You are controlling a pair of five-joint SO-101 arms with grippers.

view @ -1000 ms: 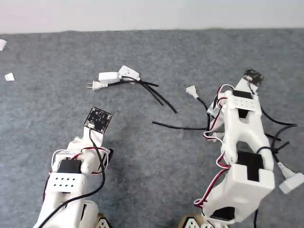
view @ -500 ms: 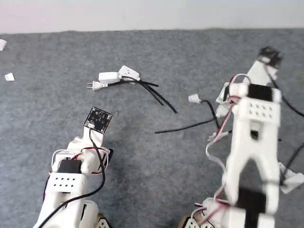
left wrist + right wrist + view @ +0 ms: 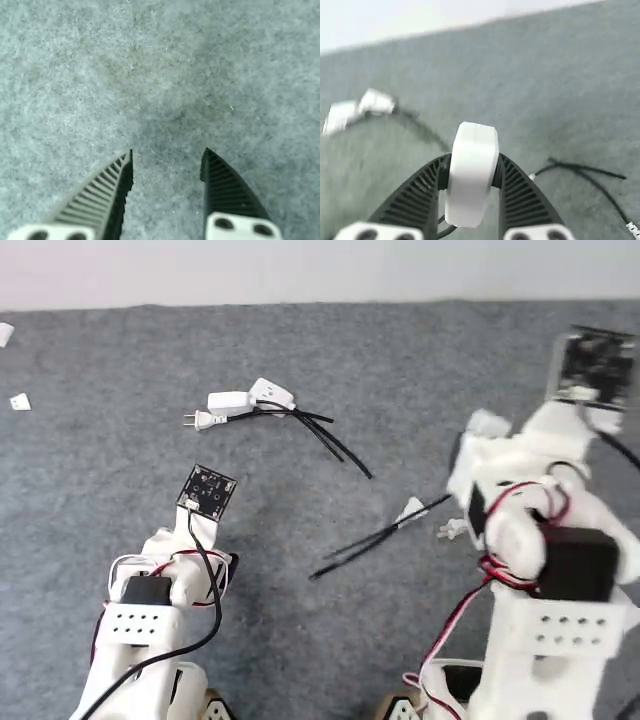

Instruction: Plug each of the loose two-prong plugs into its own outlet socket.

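Note:
My right gripper (image 3: 472, 161) is shut on a white rounded outlet block (image 3: 471, 172), held above the carpet; whether it is a socket or a plug body I cannot tell. The right arm (image 3: 545, 570) stands raised at the right of the high view. A white two-prong plug (image 3: 411, 510) with a black cable (image 3: 362, 542) lies left of that arm. At the back left, another white plug (image 3: 222, 404) lies against a white socket (image 3: 272, 392), seen far off as white shapes (image 3: 360, 107). My left gripper (image 3: 167, 155) is open over bare carpet.
Grey carpet (image 3: 120, 460) covers the table and ends at a pale wall at the back. Two small white scraps (image 3: 19, 401) lie at the far left. Loose black cable ends (image 3: 335, 445) spread from the back pair. The left arm (image 3: 160, 610) stands at the front left.
The right arm has lifted and swung up toward the camera. The white plug and its black cable have slid nearer and leftward. The left arm has kept still.

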